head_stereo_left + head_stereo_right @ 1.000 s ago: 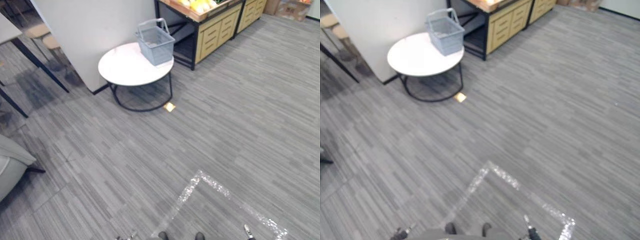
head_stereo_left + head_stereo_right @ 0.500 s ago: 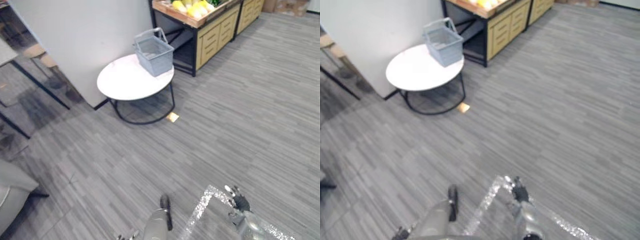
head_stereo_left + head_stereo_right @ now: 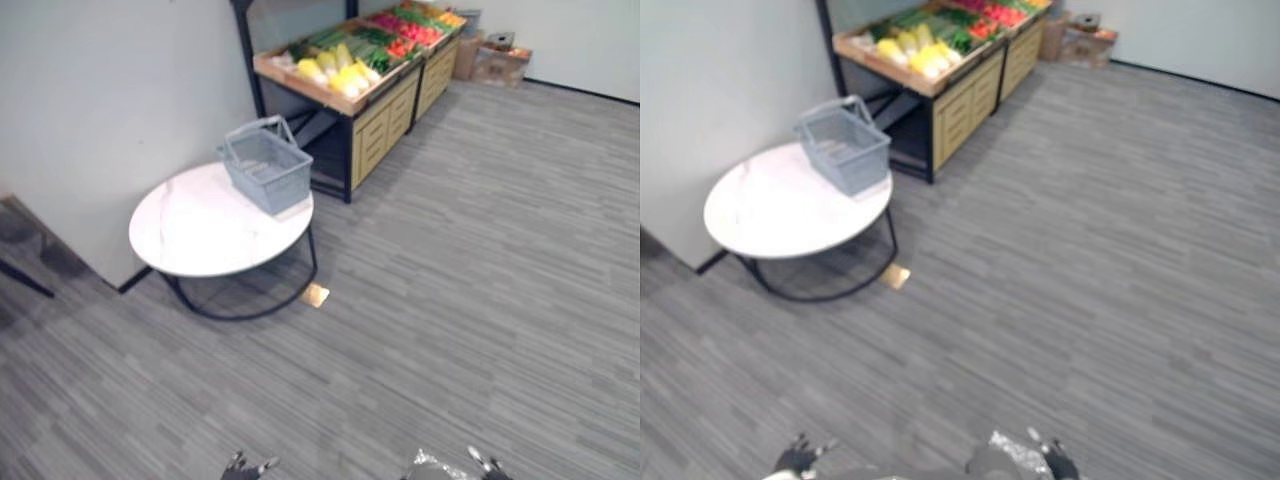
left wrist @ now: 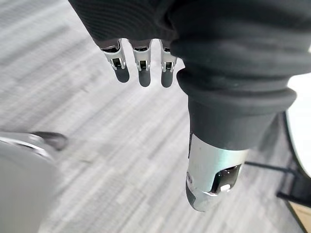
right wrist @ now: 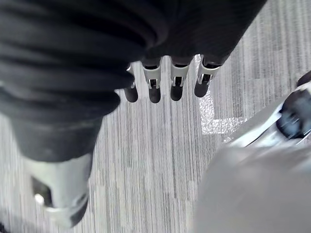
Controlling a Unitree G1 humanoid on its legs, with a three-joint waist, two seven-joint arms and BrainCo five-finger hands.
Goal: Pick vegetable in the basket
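L hand point(image 4: 140, 57): fingers straight, hanging relaxed w/ the thumb apart from them, nothing in it, just grey floor point(image 3: 480, 280) past the tips. R hand point(image 5: 163, 82): same, fingers straight in a row, thumb off to one side, nothing held. A patch of shiny tape point(image 5: 216, 114) is on the floor past its fingertips. From the head cam both hands sit low at the near edge, L on the robot's left, R on its right, well apart from the table and the stand.

Veg point(image 3: 345, 70) lie on top of a wooden stand point(image 3: 375, 125) w/ a black frame and drawer fronts, at the far side of the room, against the wall point(image 3: 110, 100). Yellow ones are at the near end of the top, green next, red further along. Can't tell the kinds from here.

Basket point(image 3: 268, 168): grey plastic, upright, handle raised. It stands on the far edge of a round white table point(image 3: 195, 235) w/ a black wire frame, on the side nearest the stand. Basket and stand are near each other but not touching.

A small yellowish scrap point(image 3: 315, 294) lies on the floor just beside the table frame. Cardboard boxes point(image 3: 497, 62) sit on the floor past the far end of the stand.
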